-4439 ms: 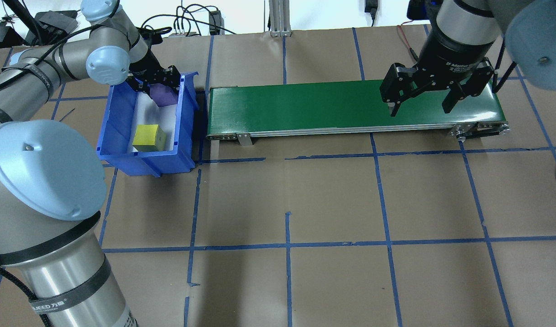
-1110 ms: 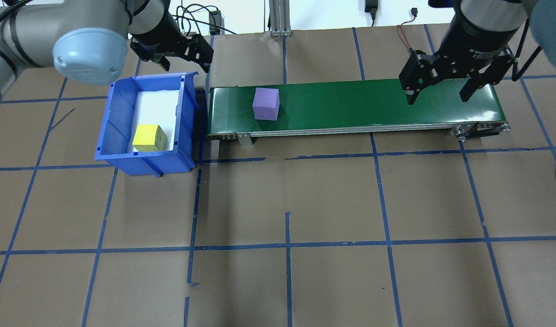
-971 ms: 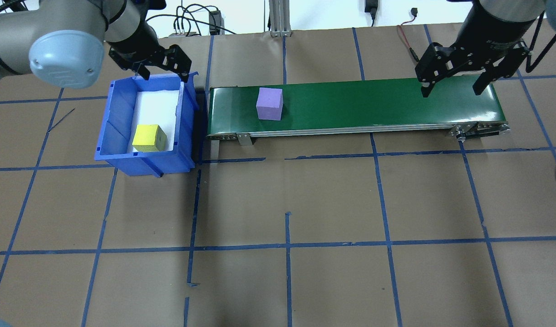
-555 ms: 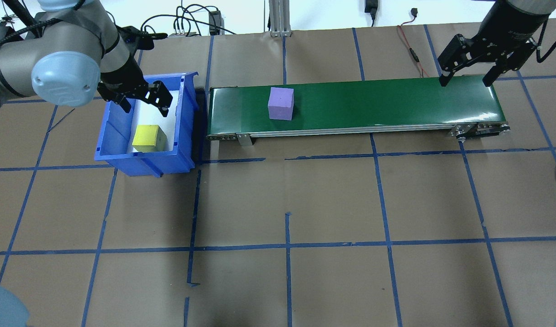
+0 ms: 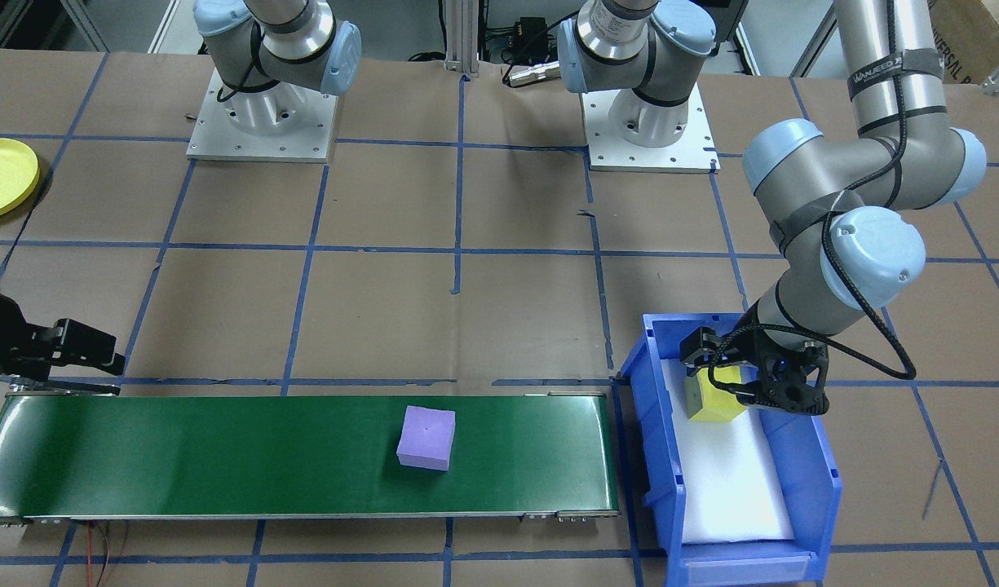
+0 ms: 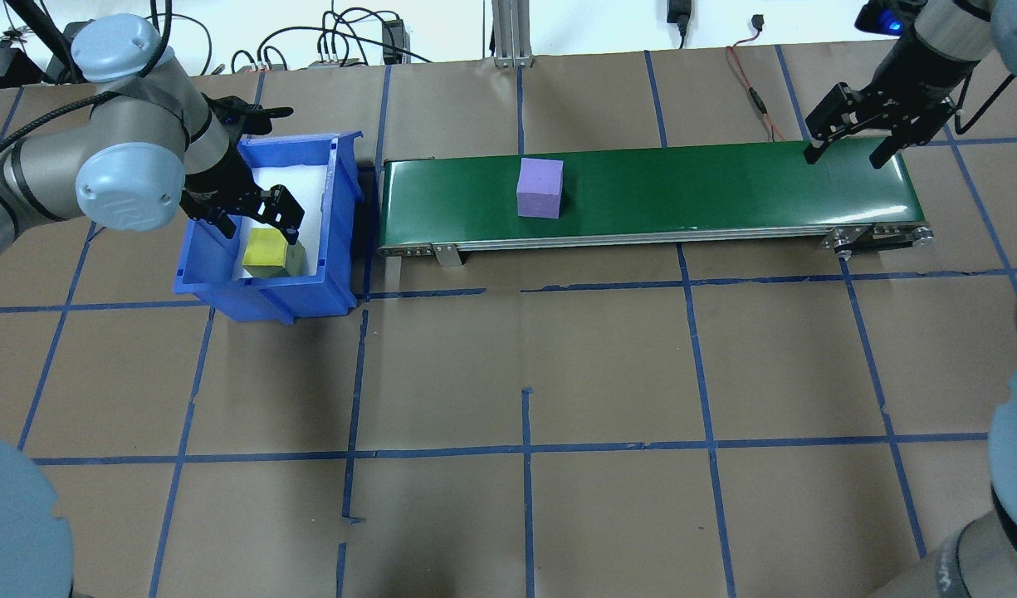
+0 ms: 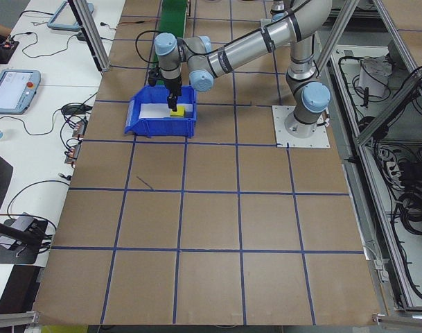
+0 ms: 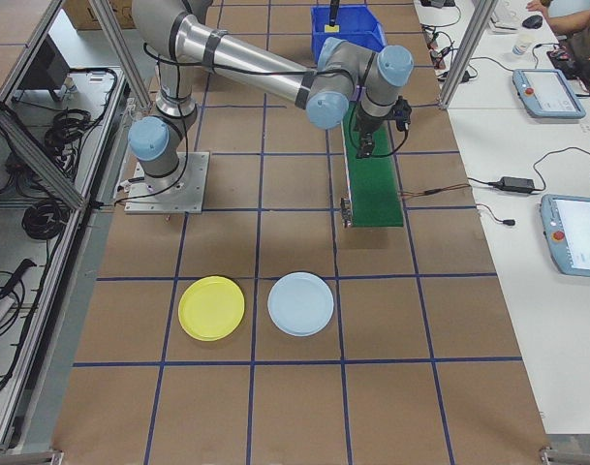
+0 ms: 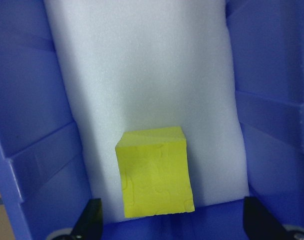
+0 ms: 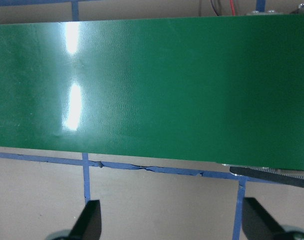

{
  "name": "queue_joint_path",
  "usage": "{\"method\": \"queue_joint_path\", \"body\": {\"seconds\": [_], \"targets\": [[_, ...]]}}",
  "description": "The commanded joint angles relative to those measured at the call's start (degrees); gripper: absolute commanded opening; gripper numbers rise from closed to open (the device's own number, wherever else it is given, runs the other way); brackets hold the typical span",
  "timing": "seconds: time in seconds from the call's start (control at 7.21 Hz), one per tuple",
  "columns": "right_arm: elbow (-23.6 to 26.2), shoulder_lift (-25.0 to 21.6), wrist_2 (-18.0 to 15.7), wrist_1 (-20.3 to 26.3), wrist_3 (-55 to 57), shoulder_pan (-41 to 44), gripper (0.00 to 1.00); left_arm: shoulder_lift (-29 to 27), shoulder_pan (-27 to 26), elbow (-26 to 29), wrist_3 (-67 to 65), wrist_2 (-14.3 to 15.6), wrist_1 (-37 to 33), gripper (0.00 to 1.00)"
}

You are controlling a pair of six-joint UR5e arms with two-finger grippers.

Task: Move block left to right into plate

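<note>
Yellow block (image 9: 154, 172) fills the near foreground of the left wrist view, lying on white foam (image 9: 142, 75) at the end of the blue bin (image 6: 342, 208) nearest the robot, close to that wall. To take it well, I judge the left claw (image 6: 255, 218) should sink straight down until a finger passes on either side of the block, square to its flat faces, then close only once the tips are well below its top edge; the bin wall just beside it leaves little room, so a tilted approach could snag.

Left claw: spread wide, empty, poised above the block with its fingertips (image 9: 91, 217) showing at the lower corners of the wrist view, touching nothing that I can see.

Farther off, a purple block (image 6: 540, 188) rides the green conveyor (image 6: 724, 191), apart from both arms. Right claw (image 6: 846, 147) hangs open and empty over the belt's far end. Yellow plate (image 8: 211, 307) and pale blue plate (image 8: 300, 303) lie on the table (image 6: 525, 374) beyond.
</note>
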Motion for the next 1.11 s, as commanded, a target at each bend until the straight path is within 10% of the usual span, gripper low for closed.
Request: {"method": "queue_joint_path", "body": {"seconds": [0.0,0.69,0.97], "targets": [[0.7,3.5,4.3,-5.5,-0.6,-0.9,1.00,-1.5,0.2,0.4,0.7,-0.1,2.4,1.00],[4.0,3.9,7.5,-12.7,-0.5,-1.4,0.99,-4.9,0.2,-0.4,0.2,2.3,2.1,1.00],[4.0,3.9,8.9,-12.8,-0.6,-3.7,1.00,-5.9,0.2,-0.2,0.2,2.4,1.9,0.85]]}}
